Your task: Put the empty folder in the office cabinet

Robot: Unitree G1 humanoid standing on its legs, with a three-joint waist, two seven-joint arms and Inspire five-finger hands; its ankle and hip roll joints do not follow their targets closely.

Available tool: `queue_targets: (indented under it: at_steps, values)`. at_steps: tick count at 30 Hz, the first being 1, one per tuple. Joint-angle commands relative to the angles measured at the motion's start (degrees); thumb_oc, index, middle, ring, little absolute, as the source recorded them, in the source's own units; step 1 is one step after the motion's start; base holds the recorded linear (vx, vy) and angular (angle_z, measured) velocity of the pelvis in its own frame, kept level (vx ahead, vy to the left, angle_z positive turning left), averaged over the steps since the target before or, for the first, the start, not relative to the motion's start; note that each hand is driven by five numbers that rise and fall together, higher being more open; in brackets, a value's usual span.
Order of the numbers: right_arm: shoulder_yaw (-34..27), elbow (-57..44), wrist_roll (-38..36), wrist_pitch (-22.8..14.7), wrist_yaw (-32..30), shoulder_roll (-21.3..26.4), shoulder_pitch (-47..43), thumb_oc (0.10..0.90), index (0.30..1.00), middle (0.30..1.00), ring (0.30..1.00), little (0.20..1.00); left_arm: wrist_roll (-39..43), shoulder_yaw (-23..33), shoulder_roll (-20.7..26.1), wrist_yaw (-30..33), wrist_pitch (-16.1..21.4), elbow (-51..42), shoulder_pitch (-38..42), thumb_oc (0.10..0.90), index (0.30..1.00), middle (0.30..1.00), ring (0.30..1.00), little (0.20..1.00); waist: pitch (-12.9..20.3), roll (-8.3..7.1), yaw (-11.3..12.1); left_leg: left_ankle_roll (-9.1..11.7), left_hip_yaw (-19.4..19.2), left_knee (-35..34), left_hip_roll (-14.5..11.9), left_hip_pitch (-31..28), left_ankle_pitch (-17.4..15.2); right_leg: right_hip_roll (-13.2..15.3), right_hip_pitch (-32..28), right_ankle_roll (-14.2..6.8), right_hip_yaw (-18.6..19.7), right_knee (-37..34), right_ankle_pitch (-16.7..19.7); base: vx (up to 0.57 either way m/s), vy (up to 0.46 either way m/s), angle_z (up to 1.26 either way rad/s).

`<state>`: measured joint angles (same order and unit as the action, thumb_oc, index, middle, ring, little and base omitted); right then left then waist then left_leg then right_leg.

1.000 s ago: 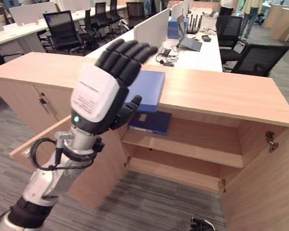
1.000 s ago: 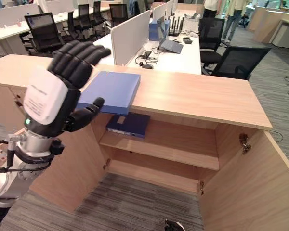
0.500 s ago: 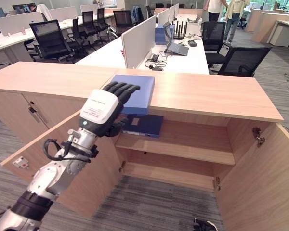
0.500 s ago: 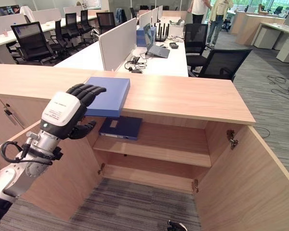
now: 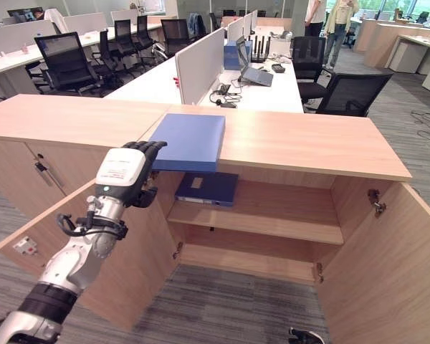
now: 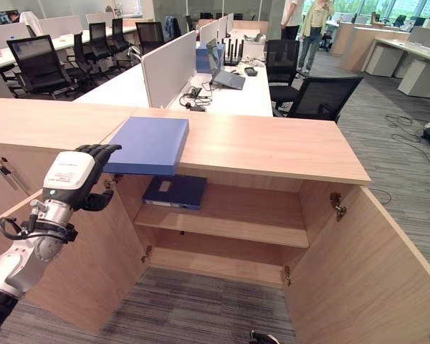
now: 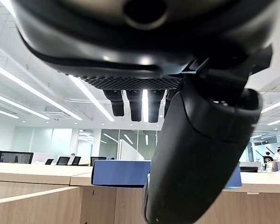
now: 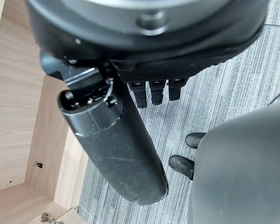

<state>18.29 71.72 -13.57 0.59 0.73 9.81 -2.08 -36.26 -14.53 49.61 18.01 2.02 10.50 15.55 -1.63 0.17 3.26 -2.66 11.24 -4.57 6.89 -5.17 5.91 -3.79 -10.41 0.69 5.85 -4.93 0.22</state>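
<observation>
My left hand [image 5: 123,174] is raised in front of the open office cabinet [image 5: 272,215], just at the near left corner of the blue folder [image 5: 190,132]. My fingers [image 5: 149,147] are relaxed and only a little bent, and they hold nothing. Their tips are at the folder's near edge, but I cannot tell if they really touch it. In the left wrist view my thumb [image 7: 196,149] stands in front of the folder [image 7: 119,172], apart from it.

My right hand [image 8: 130,93] hangs low beside me, over the grey carpet floor [image 8: 233,84]. Its fingers [image 8: 154,91] are loose and empty too.

The cabinet's two doors are swung wide open: the left door [image 5: 79,236] is just below my left arm, and the right door [image 5: 387,272] is near the right side. The folder lies flat on top of the cabinet, with its near edge hanging a little over the opening (so it is not inside). Below it, on the upper shelf [image 5: 272,218], lies a second, darker blue folder [image 5: 206,189]. The lower shelf [image 5: 251,258] is bare wood.

Behind the cabinet there is a long white desk [image 5: 272,89] with a divider panel [image 5: 198,63], a laptop [image 5: 254,72] and some cables. Black office chairs [image 5: 68,61] stand around. Far at the back two persons [image 6: 308,21] are standing.
</observation>
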Motion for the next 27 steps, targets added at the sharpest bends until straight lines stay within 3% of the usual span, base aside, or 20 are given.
queue_targets:
  at_steps: [1,27]
  values:
    - [1.6,-0.1,1.4,-0.4,0.0,2.7,3.1,0.800,0.900,0.900,0.900,0.900,0.1,0.7,-1.2,4.0,-1.3,1.6,12.8,0.800,0.900,0.900,0.900,0.900,3.7,0.40,-1.2,-0.9,1.0,-0.4,1.4,-2.1,-8.4,0.0,1.1,-3.9,-3.4,-0.1,-1.4,0.03,0.002,-0.06]
    - [2.0,1.4,1.0,-0.7,-0.7,3.3,3.1,0.800,0.900,0.900,0.900,0.900,-5.0,-9.5,0.0,5.9,-6.1,17.5,24.2,0.800,0.900,0.900,0.900,0.900,3.9,1.05,-2.7,-1.0,-0.7,-0.4,1.2,-2.5,-8.9,0.0,1.2,-4.4,-2.6,-0.1,-1.3,0.00,0.000,-0.02]
